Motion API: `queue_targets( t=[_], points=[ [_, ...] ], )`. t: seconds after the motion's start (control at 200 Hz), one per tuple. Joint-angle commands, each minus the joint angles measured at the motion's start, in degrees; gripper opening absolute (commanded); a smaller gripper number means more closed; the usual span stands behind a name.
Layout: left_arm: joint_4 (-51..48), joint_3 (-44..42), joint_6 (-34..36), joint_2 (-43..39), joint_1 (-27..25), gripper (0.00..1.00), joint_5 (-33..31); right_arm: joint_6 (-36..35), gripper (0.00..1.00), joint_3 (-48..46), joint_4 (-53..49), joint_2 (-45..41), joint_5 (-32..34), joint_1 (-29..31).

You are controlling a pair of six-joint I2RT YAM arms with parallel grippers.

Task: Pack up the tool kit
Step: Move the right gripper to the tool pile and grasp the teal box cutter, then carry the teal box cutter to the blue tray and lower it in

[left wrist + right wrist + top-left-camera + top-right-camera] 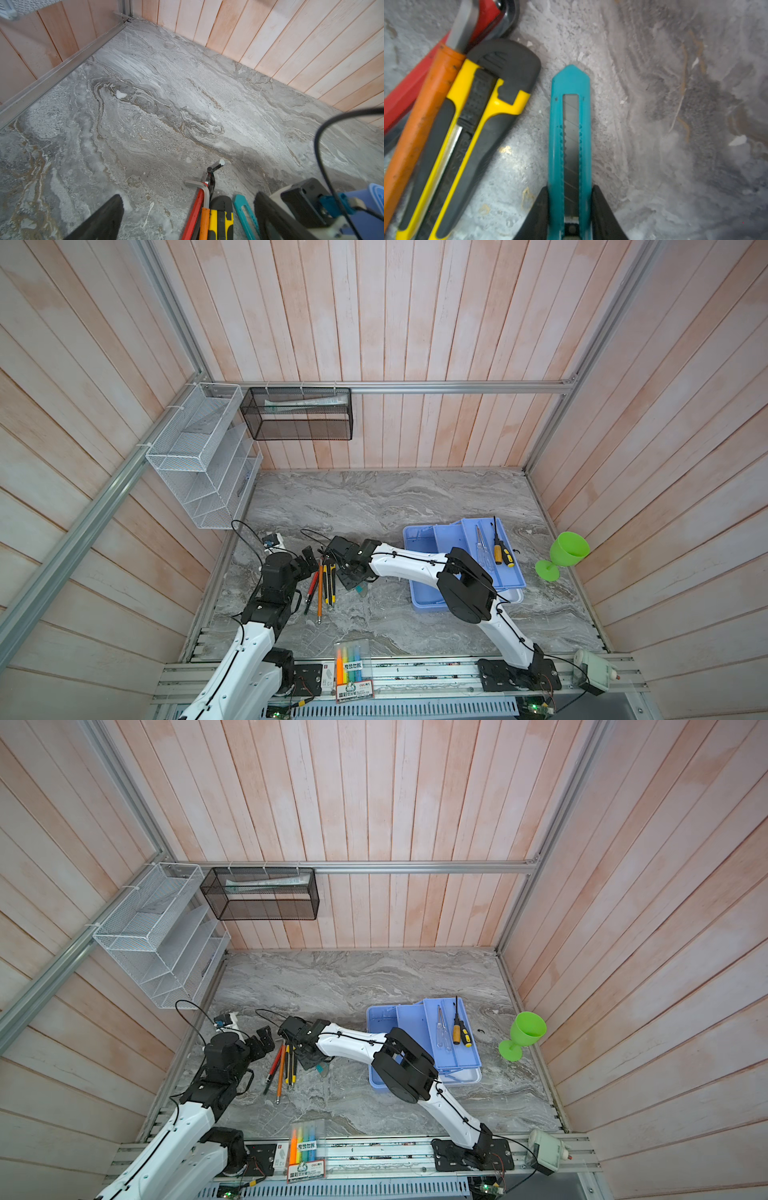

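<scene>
Step in hand, as I read it: lifting the teal knife (571,124) off the table (374,497) to carry it to the case (426,595).

Right gripper (570,195): reached across to 9 o'clock of the table. Its two fingers press on the knife's long edges near the middle. It is still closing, with the knife flat on the marble and not yet raised.

Left gripper (309,559): jaws wide apart and holding nothing. It hovers at 11 o'clock of the tool cluster.

Neighbours: the yellow knife (473,135), orange-handled tool (419,124) and red-handled tool (402,93) are bunched together. In the top views they lie just at 9 o'clock of the teal knife, with a narrow gap between.

Case: open at 3 o'clock of the table. The tray (457,537) sits askew over the base, with two screwdrivers (498,551) lying in it.

Doing it well (judgement):
- The grip sits near the centre, so expect little droop. Rise straight up and slowly before any swing.
- The body is slim, smooth plastic and may twist between the pads, so squeeze firmly.
- Clear the yellow knife before travelling toward 3 o'clock.
- Keep the knife level and lay it lengthwise in a free tray lane beside the screwdrivers.
- I cannot tell whether the blade tip protrudes, so treat it as out.
</scene>
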Motion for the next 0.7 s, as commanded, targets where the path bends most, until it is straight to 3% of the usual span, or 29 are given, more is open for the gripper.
queue_targets(
  t=[0.0, 0.365, 0.69],
  points=[
    [-0.2, -0.7, -0.2, -0.5, 0.3, 1.00, 0.2, 0.7, 0.27, -1.6, -2.9, -0.8, 2.7, -0.2],
    [-0.2, -0.8, -0.2, -0.5, 0.3, 1.00, 0.2, 2.1, 0.15, -3.5, -1.0, -5.8, 2.6, -0.7],
    [-0.2, -0.8, -0.2, -0.5, 0.3, 1.00, 0.1, 3.5, 0.09, -10.7, 4.2, -13.5, 2.6, -2.3]
  ],
)
